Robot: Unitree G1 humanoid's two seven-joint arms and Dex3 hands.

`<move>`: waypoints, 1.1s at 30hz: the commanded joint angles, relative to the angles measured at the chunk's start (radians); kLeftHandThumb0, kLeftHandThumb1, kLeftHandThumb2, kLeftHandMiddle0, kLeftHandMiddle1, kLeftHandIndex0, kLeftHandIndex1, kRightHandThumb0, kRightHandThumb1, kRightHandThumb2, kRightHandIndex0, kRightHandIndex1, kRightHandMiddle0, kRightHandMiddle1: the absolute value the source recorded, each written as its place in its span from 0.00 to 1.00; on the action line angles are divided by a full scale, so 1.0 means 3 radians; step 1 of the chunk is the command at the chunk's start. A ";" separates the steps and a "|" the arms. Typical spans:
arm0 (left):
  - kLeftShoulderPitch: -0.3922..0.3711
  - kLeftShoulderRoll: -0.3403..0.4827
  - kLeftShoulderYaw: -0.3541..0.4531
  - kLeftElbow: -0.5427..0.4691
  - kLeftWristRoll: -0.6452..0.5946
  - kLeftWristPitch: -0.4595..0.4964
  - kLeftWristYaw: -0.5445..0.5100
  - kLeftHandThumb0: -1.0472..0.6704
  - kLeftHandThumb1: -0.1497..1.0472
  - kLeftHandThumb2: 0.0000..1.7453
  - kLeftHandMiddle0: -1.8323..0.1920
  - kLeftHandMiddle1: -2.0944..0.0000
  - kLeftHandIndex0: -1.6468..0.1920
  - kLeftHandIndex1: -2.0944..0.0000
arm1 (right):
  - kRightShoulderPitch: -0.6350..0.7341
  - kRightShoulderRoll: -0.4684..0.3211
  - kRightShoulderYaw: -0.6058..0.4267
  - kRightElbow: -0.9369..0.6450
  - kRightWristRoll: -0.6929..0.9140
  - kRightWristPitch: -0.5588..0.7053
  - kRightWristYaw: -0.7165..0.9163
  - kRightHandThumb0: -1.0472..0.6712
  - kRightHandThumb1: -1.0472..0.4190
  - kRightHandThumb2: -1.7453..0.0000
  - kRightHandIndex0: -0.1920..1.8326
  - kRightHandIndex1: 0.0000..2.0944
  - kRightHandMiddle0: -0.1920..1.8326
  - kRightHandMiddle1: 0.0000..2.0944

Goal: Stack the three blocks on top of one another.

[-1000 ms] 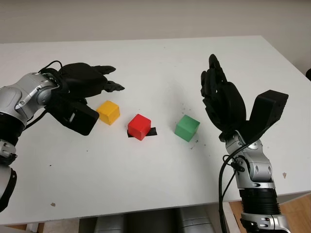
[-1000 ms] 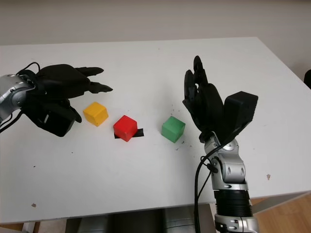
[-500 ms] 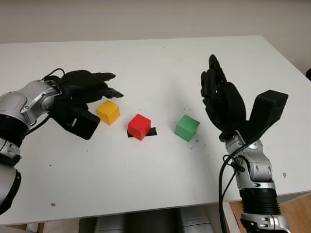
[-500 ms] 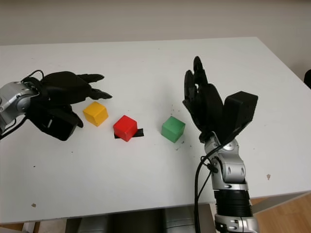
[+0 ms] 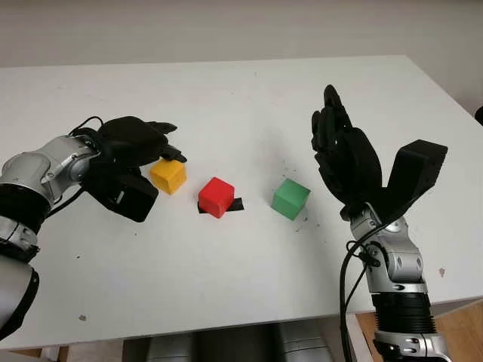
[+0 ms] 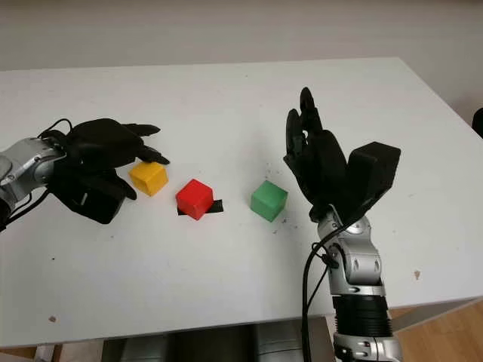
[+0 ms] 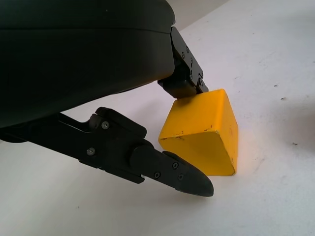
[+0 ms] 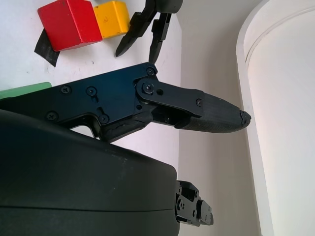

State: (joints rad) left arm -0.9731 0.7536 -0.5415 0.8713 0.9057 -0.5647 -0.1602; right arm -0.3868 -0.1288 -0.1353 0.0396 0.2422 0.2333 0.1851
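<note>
Head views: white bench (image 5: 241, 98) carries three small painted wooden cubes in a row, none stacked: yellow cube (image 5: 167, 175) on the robot's left, red cube (image 5: 216, 197) in the middle beside a scrap of black tape (image 5: 235, 205), green cube (image 5: 290, 198) on the right, all apart from each other. Left hand (image 5: 136, 143) is over and beside the yellow cube, not yet closed on it. Right hand (image 5: 343, 154) is raised near the green cube, released, holding nothing. Left wrist view: one finger (image 7: 184, 81) touches the yellow cube's top edge, another passes alongside; no grip yet. Right wrist view: red and yellow cubes sit on the bench. Judgement: stacking not begun; all lifts remain.
</note>
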 commanded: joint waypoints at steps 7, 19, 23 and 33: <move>0.0044 -0.0009 -0.0039 0.0043 0.0021 -0.0035 0.0137 0.32 0.93 0.03 0.81 0.97 0.63 0.66 | -0.0008 -0.0014 -0.0024 -0.0043 0.0017 0.0004 -0.0006 0.18 0.00 0.63 0.00 0.00 0.00 0.00; 0.0047 -0.0027 0.0103 0.0065 -0.0224 -0.0089 0.0208 0.40 0.93 0.03 0.73 0.97 0.68 0.37 | -0.0001 -0.0011 -0.0024 -0.0034 0.0025 -0.0010 0.0005 0.18 0.00 0.63 0.00 0.00 0.00 0.00; -0.0028 -0.0034 0.0359 -0.0082 -0.0800 0.0060 -0.0537 0.38 0.94 0.03 0.74 0.98 0.71 0.37 | -0.0001 -0.0006 -0.0023 -0.0033 0.0026 0.0003 -0.0002 0.18 0.00 0.63 0.00 0.00 0.00 0.00; -0.0458 0.0089 0.0477 -0.0523 -0.1113 0.0495 -0.2021 0.34 0.97 0.03 0.76 0.97 0.76 0.28 | 0.0000 0.0017 0.0006 -0.0028 0.0016 -0.0014 -0.0007 0.19 0.00 0.62 0.00 0.00 0.00 0.00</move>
State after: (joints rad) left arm -1.0492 0.7598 -0.4152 0.7452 0.5783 -0.4199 -0.7457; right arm -0.3863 -0.1266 -0.1326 0.0397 0.2429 0.2333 0.1836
